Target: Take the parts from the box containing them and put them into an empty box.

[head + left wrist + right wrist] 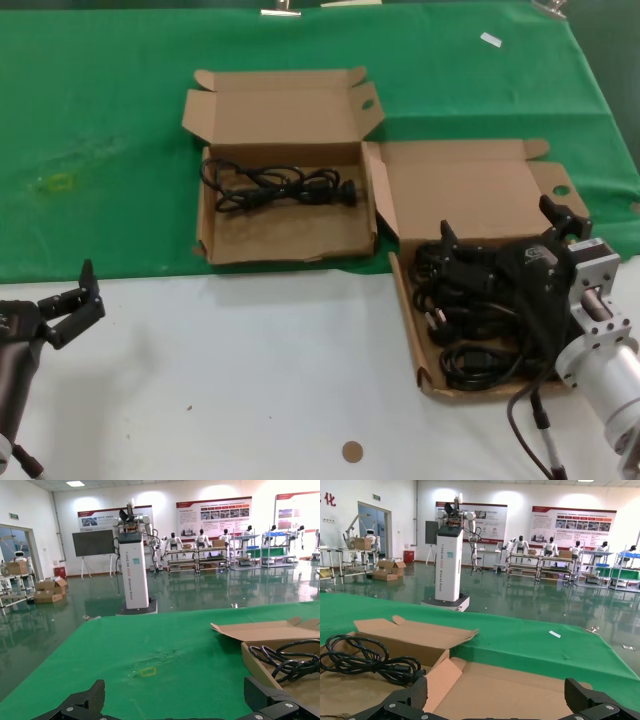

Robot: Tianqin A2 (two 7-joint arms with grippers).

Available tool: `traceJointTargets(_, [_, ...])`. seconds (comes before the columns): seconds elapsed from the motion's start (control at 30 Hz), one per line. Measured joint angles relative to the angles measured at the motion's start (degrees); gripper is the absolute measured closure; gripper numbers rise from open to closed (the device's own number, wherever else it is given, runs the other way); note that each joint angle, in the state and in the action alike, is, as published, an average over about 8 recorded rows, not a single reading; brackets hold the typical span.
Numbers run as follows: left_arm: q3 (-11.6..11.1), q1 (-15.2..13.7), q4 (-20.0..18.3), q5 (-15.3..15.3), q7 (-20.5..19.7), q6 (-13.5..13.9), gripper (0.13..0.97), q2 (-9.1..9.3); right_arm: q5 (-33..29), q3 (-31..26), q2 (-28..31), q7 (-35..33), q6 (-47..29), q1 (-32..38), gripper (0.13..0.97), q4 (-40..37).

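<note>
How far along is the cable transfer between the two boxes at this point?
Done: one black cable already lies in the left box. In hand: nothing visibly; the right gripper hangs open over the right box, above the pile of cables. Left: that whole pile, several cables. The left gripper waits open at the table's near left edge.

This is a large robotics lab or demonstration hall. The wrist views show a wide, glossy green floor under ceiling lights, white walls hung with big information posters, and a tall white pedestal carrying a two-armed robot. Metal shelving racks along the far wall hold more humanoid robots, and cardboard cartons sit stacked by a doorway. The work surface is a table with a green cloth.
</note>
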Motion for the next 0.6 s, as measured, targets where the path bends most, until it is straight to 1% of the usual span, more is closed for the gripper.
traceJointTargets(0.6, [0.0,0.0,0.0,0.0,0.0,0.0,0.132,0.0,0.0,0.0,0.0,0.0,0.0,0.0,0.129,0.0])
